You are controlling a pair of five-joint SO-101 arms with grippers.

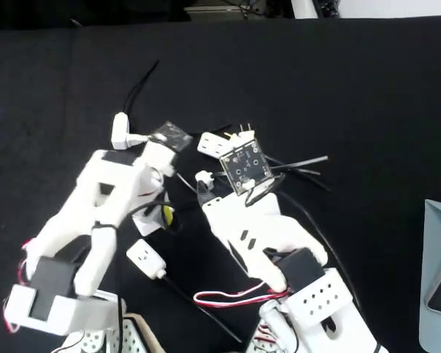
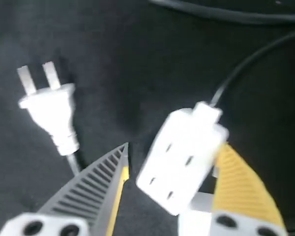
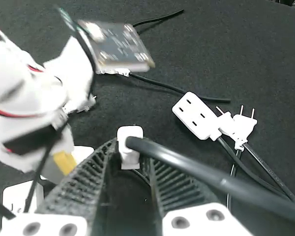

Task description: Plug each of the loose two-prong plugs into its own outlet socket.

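Two claws: left claw [image 2: 174,147] and right claw [image 3: 130,150], close together over the black table [image 1: 367,95].
Left claw: jaws wide apart, a grey finger [image 2: 105,169] on one side and a yellow finger [image 2: 236,182] on the other; nothing is clamped.
Outlet socket [image 2: 179,160]: white block lying between the left claw's fingers, against the yellow one, with a gap on the grey side; a thin black cable leaves its far end.
Loose plug [image 2: 49,110]: white, on the table just past the grey fingertip and outside the jaws; its two prongs point away from the claw.
Right claw: black ribbed fingers closed on the held plug [image 3: 129,147], a white body pinched at the tips; its prongs cannot be seen.
Thick cord [image 3: 211,179]: black, running back from the held plug over one finger.
Second socket [image 3: 196,115]: ahead of the right claw and off to one side, flat on the table.
Second plug [image 3: 238,125]: just beside that socket's end, prongs pointing away from the claw.
Circuit board [image 3: 120,49]: on the other arm, beyond the right claw's tips.
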